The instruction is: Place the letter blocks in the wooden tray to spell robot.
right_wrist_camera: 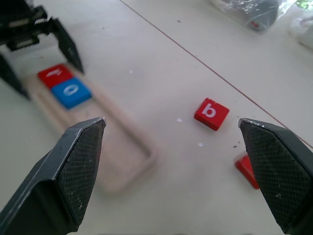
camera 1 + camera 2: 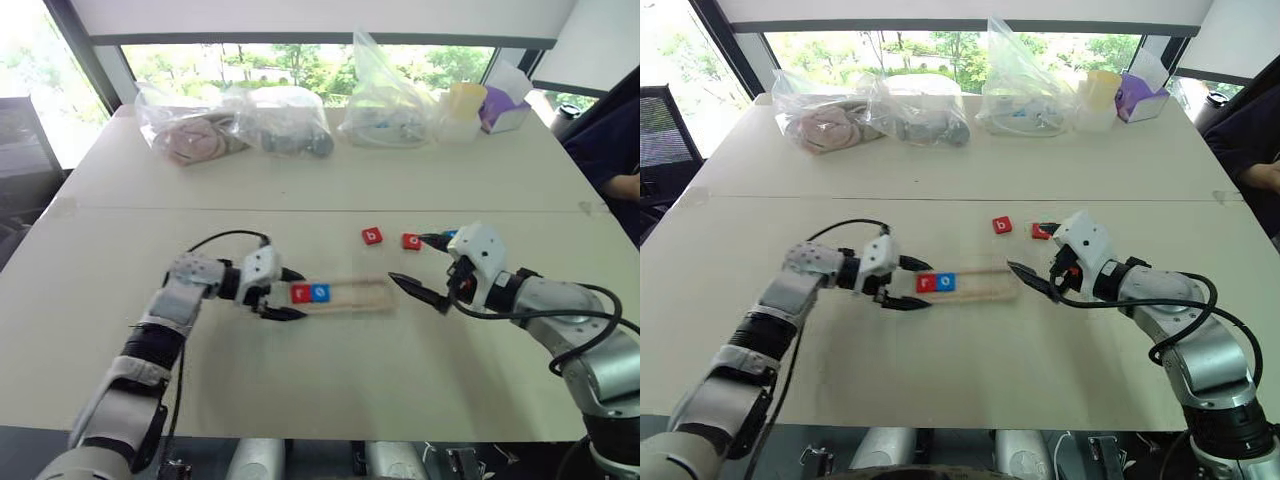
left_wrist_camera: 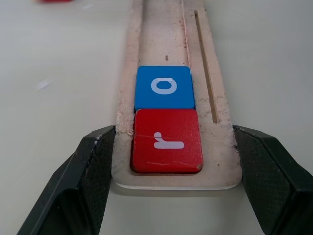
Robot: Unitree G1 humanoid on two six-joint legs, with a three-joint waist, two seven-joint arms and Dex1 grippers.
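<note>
The wooden tray (image 2: 362, 295) lies mid-table with a red r block (image 2: 300, 293) and a blue o block (image 2: 320, 292) side by side at its left end. My left gripper (image 2: 289, 294) straddles that end, and its fingers (image 3: 98, 161) press the tray's two long sides. A red b block (image 2: 372, 236) and another red block (image 2: 411, 241) lie beyond the tray. A blue block (image 2: 451, 235) peeks out behind my right gripper (image 2: 420, 264), which hovers open off the tray's right end with nothing between its fingers.
Clear plastic bags (image 2: 285, 120) of parts, a yellow-lidded container (image 2: 463, 105) and a purple tissue box (image 2: 503, 110) line the table's far edge by the window. A person's arm (image 2: 622, 185) shows at the far right. A seam (image 2: 300, 209) crosses the table.
</note>
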